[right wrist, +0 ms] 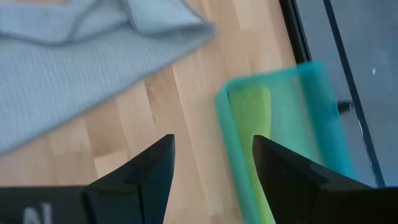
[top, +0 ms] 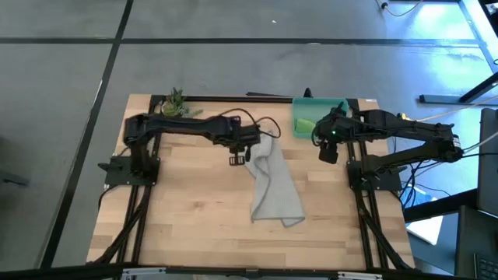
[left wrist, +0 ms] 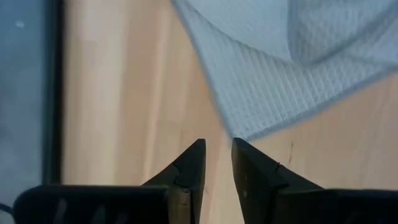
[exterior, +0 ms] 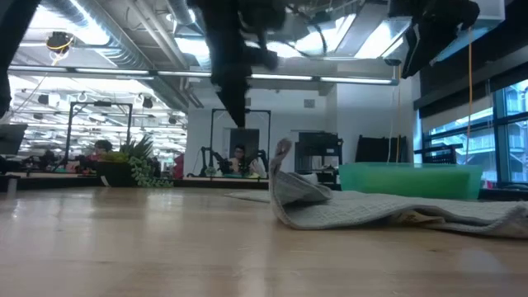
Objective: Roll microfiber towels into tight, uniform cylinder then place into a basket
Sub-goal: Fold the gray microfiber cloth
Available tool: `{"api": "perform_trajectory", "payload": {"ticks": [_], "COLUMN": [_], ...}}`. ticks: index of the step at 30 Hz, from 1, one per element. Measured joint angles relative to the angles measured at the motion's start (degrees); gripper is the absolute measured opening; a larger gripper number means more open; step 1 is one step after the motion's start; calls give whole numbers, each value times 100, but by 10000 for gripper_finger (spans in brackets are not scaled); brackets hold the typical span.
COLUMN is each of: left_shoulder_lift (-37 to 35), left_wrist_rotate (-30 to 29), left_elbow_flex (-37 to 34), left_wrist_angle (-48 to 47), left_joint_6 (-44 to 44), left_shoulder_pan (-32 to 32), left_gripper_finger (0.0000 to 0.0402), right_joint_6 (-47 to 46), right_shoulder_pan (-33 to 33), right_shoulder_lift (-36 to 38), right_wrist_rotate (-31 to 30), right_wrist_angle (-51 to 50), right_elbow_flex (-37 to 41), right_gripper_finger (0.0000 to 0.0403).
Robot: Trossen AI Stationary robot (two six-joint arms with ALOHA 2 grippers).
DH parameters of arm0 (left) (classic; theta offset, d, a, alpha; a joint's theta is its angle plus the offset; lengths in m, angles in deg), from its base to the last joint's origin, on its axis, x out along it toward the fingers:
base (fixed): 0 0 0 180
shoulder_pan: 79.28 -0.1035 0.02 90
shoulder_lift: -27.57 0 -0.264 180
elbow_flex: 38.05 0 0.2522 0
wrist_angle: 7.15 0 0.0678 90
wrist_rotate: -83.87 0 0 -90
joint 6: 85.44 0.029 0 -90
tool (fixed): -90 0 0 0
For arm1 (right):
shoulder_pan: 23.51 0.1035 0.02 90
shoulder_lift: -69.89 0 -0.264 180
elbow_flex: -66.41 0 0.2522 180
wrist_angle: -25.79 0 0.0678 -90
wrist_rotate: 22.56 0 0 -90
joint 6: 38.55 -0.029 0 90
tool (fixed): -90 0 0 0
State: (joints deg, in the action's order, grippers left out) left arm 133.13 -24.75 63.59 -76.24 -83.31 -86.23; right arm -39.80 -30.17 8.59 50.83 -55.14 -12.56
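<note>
The light grey towel (top: 274, 187) lies partly folded on the table's middle; its far end stands up in a small fold (exterior: 283, 153). My left gripper (top: 237, 159) hangs above the table just left of that far end, open by a narrow gap, with nothing between its fingers (left wrist: 217, 152); the towel's edge (left wrist: 249, 106) lies below and beyond the fingertips. The lime green towel (top: 303, 124) lies rolled in the teal basket (top: 333, 105) at the far right. My right gripper (top: 327, 149) hovers open near the basket's near side (right wrist: 214, 155).
A small potted plant (top: 175, 103) stands at the table's far left edge. Bare wood lies left of and in front of the grey towel. Beyond the table, the low view shows an office room with a person (exterior: 239, 157) seated far off.
</note>
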Motion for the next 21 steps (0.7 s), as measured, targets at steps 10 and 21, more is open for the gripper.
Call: {"api": "perform_trajectory", "payload": {"ticks": [10, 21], "left_shoulder_lift": [-1812, -2671], "left_wrist_rotate": [-39, -946], "left_elbow_flex": [-1558, -2466], "left_wrist_angle": [819, 995], "left_joint_6": [-1108, -2467], "left_shoulder_pan": [714, 1789], "left_gripper_finger": [75, 75], "right_joint_6": [467, 1762], "right_shoulder_pan": [1047, 1675], "right_shoulder_lift": [-650, -2615], "right_wrist_rotate": [-5, 1183], "right_wrist_angle": [1393, 3560], "right_elbow_flex": [0, 0], "right_gripper_finger": [218, 218]}}
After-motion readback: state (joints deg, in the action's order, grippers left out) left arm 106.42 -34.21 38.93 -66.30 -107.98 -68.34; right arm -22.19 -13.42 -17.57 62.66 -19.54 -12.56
